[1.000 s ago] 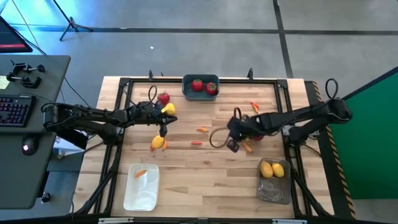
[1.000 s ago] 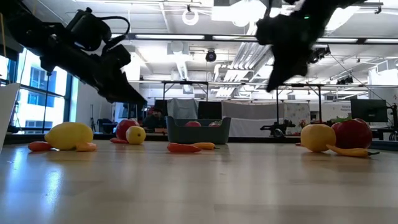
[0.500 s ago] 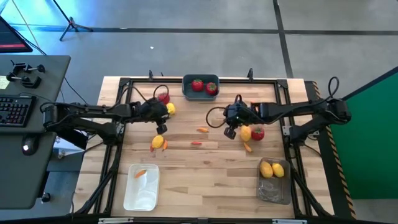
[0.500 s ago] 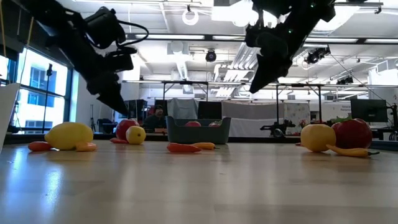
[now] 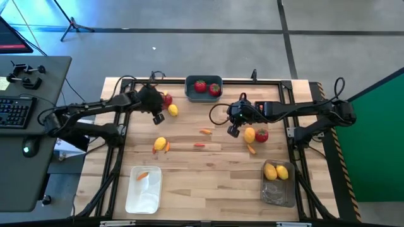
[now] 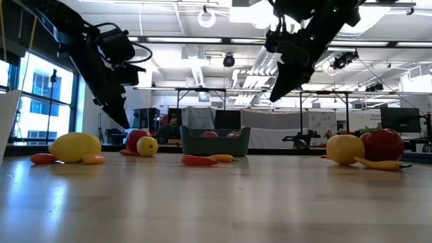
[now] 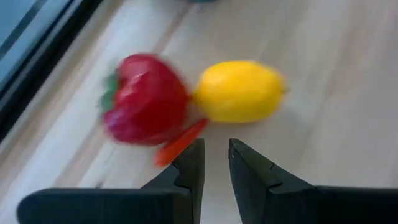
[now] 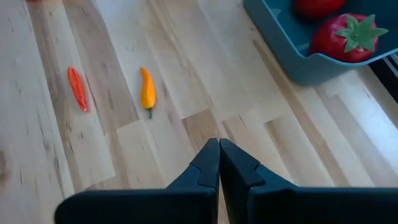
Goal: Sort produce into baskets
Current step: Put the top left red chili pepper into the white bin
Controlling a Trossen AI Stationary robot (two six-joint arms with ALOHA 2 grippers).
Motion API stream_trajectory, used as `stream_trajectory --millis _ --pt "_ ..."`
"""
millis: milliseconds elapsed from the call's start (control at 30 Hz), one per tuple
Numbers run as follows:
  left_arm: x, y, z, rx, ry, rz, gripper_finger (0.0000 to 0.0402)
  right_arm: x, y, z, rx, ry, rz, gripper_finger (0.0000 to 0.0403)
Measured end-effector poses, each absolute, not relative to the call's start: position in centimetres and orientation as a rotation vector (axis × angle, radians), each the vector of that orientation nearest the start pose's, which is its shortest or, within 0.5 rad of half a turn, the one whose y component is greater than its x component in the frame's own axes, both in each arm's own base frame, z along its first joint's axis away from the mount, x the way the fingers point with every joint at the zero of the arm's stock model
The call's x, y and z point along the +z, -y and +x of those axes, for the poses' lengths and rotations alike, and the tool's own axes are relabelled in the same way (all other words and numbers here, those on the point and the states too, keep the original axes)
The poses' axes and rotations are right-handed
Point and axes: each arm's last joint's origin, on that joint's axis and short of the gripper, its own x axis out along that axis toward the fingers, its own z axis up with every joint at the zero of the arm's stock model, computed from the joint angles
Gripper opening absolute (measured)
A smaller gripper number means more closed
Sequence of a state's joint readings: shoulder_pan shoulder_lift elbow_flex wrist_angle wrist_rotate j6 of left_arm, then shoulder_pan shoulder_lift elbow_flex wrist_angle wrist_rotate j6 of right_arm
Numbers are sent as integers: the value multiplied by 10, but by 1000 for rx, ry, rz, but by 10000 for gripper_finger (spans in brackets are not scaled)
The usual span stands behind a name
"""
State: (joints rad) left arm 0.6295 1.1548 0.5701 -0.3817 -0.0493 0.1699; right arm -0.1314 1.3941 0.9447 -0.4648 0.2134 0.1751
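My left gripper [image 5: 158, 117] hangs above the table, its fingers a narrow gap apart and empty, just short of a red tomato [image 7: 144, 99], a lemon [image 7: 239, 91] and a thin red pepper piece [image 7: 180, 142]. My right gripper [image 5: 232, 130] is shut and empty above the bare wood [image 8: 214, 142], left of a lemon [image 5: 250, 134] and a tomato [image 5: 261, 134]. The blue-grey bin [image 5: 204, 94] holds two tomatoes, the white bin [image 5: 144, 192] an orange piece, the smoky bin [image 5: 278, 189] two lemons. Another lemon [image 5: 160, 144] lies on the table's left.
Thin orange and red pieces lie loose on the wood at mid-table [image 5: 206, 132] [image 5: 199, 145], beside the left lemon [image 5: 168, 148] and under the right lemon [image 5: 251, 149]. A dark frame [image 5: 126, 85] rims the table. A desk with a keyboard [image 5: 16, 112] stands to the left.
My left gripper has moved from over the wood between the two left lemons toward the far edge and a little left, up to the tomato and lemon pair. My right gripper has moved toward the far edge and slightly left, uncovering the right lemon and tomato. The produce has stayed put.
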Motion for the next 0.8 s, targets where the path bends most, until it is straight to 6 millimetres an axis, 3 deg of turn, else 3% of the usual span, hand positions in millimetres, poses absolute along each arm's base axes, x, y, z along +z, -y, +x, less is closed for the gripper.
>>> stream_trajectory --millis 167,533,800 --pt "170 -131 162 558 -1048 -184 78 235 43 276 -400 -884 123 0" --pt "144 -146 175 609 -1115 -137 176 235 43 276 -400 -881 123 0" --pt "131 -158 173 596 -1162 -102 188 235 43 276 -400 -881 123 0"
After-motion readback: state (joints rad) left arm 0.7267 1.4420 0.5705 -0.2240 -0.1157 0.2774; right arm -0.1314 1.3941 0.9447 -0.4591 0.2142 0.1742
